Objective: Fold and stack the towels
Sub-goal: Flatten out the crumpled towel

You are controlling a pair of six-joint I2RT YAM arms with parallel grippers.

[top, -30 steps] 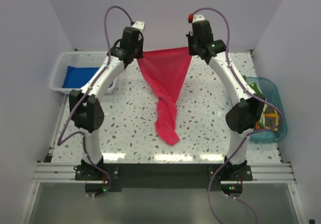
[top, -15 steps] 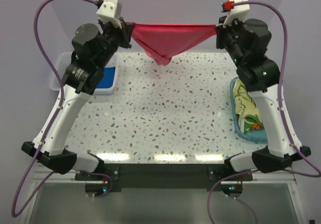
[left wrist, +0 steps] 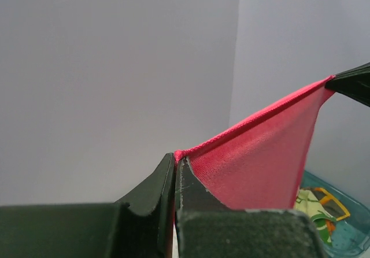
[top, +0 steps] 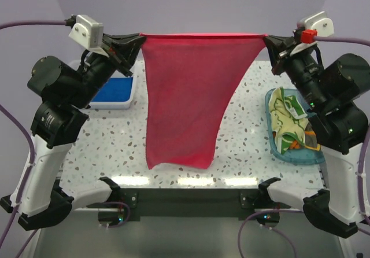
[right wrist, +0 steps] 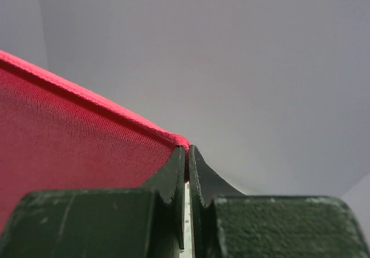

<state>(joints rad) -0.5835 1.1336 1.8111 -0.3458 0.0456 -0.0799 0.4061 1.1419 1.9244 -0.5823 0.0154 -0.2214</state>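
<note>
Over the table (top: 243,154), the towel (top: 182,96), seemingly light and limp, hangs below the left gripper (top: 140,37) and right gripper (top: 266,37), fingers pinching its top corners.

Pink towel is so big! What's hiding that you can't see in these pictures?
- Top view: the pink towel hides the table's middle behind it.
- Top view: the left arm covers part of the blue towel.
- Top view: the right arm covers part of the tub.
- Right wrist view: table mostly hidden by the gripper and towel.
</note>
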